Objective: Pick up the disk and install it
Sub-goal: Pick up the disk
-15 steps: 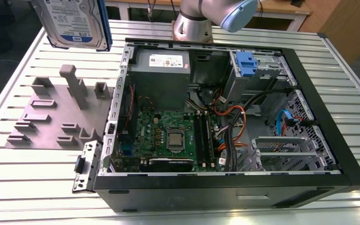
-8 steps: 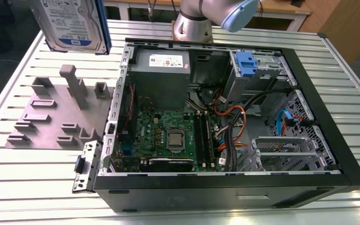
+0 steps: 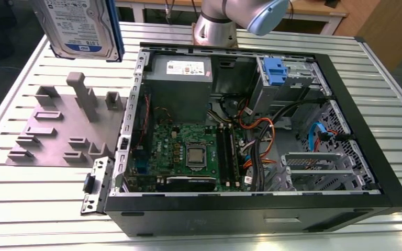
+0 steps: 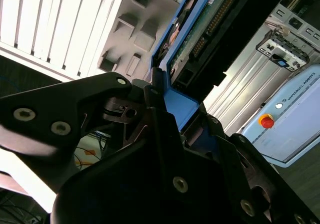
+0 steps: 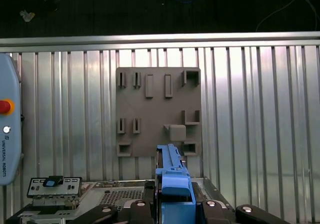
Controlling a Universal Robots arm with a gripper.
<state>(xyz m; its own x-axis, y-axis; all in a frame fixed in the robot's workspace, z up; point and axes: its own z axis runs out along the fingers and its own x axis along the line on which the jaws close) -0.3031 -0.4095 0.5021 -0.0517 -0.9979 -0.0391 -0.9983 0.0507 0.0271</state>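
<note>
Slats of pale metal form the counter [image 3: 26,209]. On it sits an open computer case [image 3: 222,214], with a grey fixture plate [image 3: 54,136] just beside it on the exterior view's left. The disk [image 3: 81,26] is up in the air on the plate's side of the case, clear of the counter. It stands on edge, its white-and-blue label faces the camera, and a blue rail runs down its side. In the first wrist view the claw [image 5: 174,205] is closed on the disk [image 5: 170,171], with black fingers [image 5: 142,209] on either side of the blue rail. The pads are mostly hidden, so the grip looks firm rather than certain. Inside the case are a grey power supply [image 3: 180,78], a green circuit board [image 3: 187,149] and a blue-latched drive bay [image 3: 274,70], all well apart from the disk.
</note>
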